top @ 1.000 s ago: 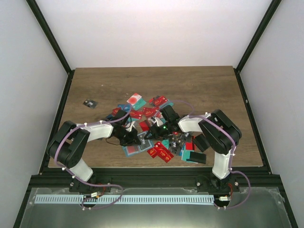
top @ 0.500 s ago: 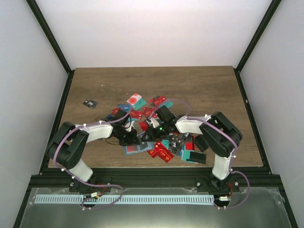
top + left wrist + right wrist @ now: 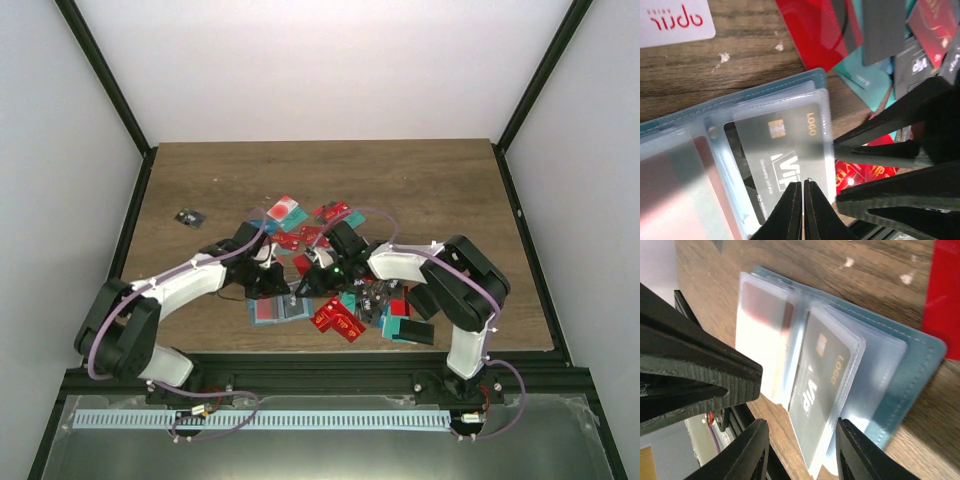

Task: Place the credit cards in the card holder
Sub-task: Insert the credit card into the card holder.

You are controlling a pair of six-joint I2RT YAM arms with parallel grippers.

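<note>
The teal card holder (image 3: 272, 311) lies open on the table, its clear sleeves fanned out. One sleeve holds a dark grey VIP card (image 3: 785, 145). My left gripper (image 3: 803, 186) is shut, its tips held above that sleeve. My right gripper (image 3: 801, 452) is open, its jaws standing on either side of the same sleeve's lower edge (image 3: 825, 440) without pinching it. In the top view both grippers meet over the holder, left (image 3: 272, 287) and right (image 3: 303, 286). Loose credit cards (image 3: 310, 238), mostly red, lie in a pile behind them. A white card (image 3: 675, 20) lies beyond the holder.
Red cards (image 3: 340, 321) and a teal box (image 3: 407, 328) lie by the front edge, right of the holder. Black cases (image 3: 420, 300) sit under the right arm. A small dark object (image 3: 187, 217) lies alone at the left.
The left arm has stretched out, its elbow swinging left and down. The right gripper has shifted a little left toward the holder. The holder now lies flatter and slightly further left.
</note>
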